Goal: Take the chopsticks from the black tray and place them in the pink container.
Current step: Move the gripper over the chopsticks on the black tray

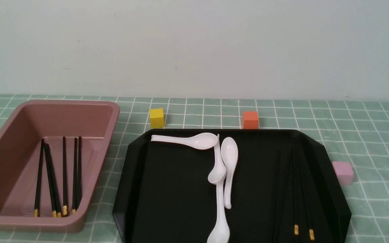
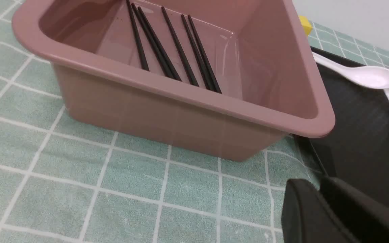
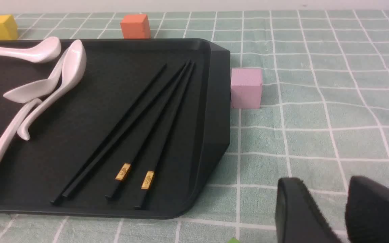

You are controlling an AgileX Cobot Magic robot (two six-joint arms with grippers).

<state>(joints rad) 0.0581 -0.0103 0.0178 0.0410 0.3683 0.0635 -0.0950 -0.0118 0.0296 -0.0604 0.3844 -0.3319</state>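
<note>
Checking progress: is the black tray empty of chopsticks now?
No, several chopsticks lie on the black tray near its right rim.

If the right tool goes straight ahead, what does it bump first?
Probably only the green tablecloth: the right tool points past the pink cube, missing the tray. Depth is unclear.

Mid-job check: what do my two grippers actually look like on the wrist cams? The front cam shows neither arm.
Only the finger ends show. The left gripper has two matte black fingers with blunt, rounded tips and a slightly soft-looking surface. The right gripper looks the same: matte black, round-tipped. No cables, markings or arm links are visible in any view.
</note>
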